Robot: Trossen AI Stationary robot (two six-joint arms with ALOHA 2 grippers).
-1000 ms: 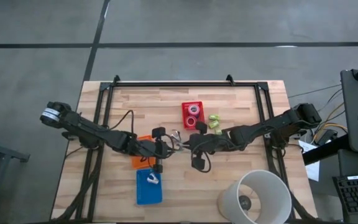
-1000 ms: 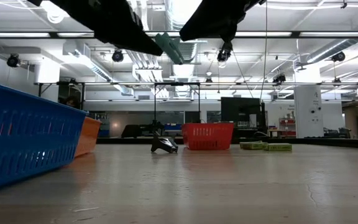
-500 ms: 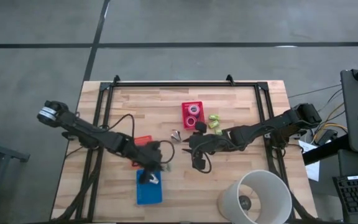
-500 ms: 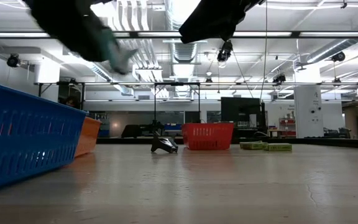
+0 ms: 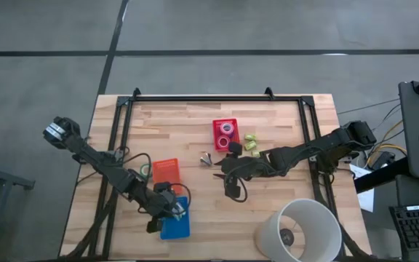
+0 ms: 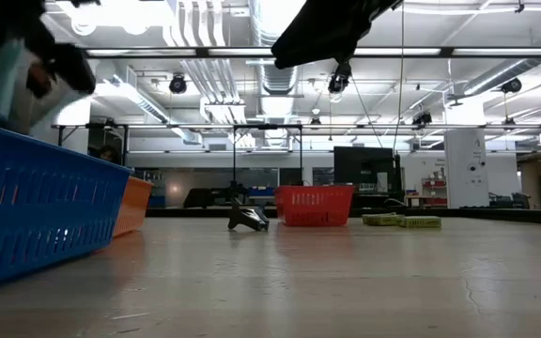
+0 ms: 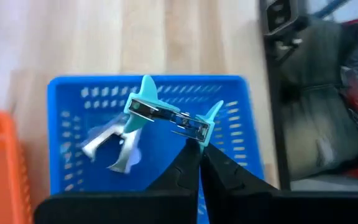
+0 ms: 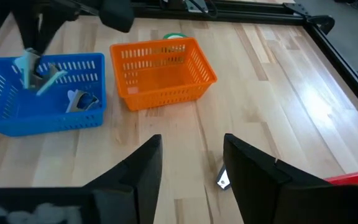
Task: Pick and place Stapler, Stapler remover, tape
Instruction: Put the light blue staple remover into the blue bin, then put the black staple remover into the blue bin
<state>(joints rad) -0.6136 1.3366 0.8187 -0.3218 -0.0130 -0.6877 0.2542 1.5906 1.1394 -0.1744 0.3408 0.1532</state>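
Note:
My left gripper (image 5: 172, 211) hangs over the blue basket (image 5: 174, 225) at the table's near left, shut on a teal stapler remover (image 7: 166, 115). Another stapler remover (image 7: 114, 146) lies in that basket. A third (image 5: 208, 158) lies on the table's middle, just in front of my right gripper (image 8: 191, 168), which is open and holds nothing. Tape rolls (image 5: 225, 131) lie in the red basket (image 5: 225, 143). Three small green things (image 5: 251, 143) lie beside it; whether they are staplers I cannot tell. My left gripper pinches one end of the teal stapler remover (image 7: 197, 132) between its two fingertips (image 7: 188, 158), coming slanting down from above. The remover juts out beyond the fingertips, lifted clear above the blue basket's floor (image 7: 229, 162).
An orange basket (image 5: 166, 172) stands just beyond the blue one, with a green ring (image 8: 174, 37) to its left. A big white cylinder (image 5: 300, 229) stands at the near right corner. Black frame rails (image 5: 217, 97) run along the table's far, left and right sides.
The teal remover was at the table's middle, between both grippers. My left gripper has carried it toward the near left edge, to above the blue basket, rolling and tipping downward on the way. My right arm has kept still.

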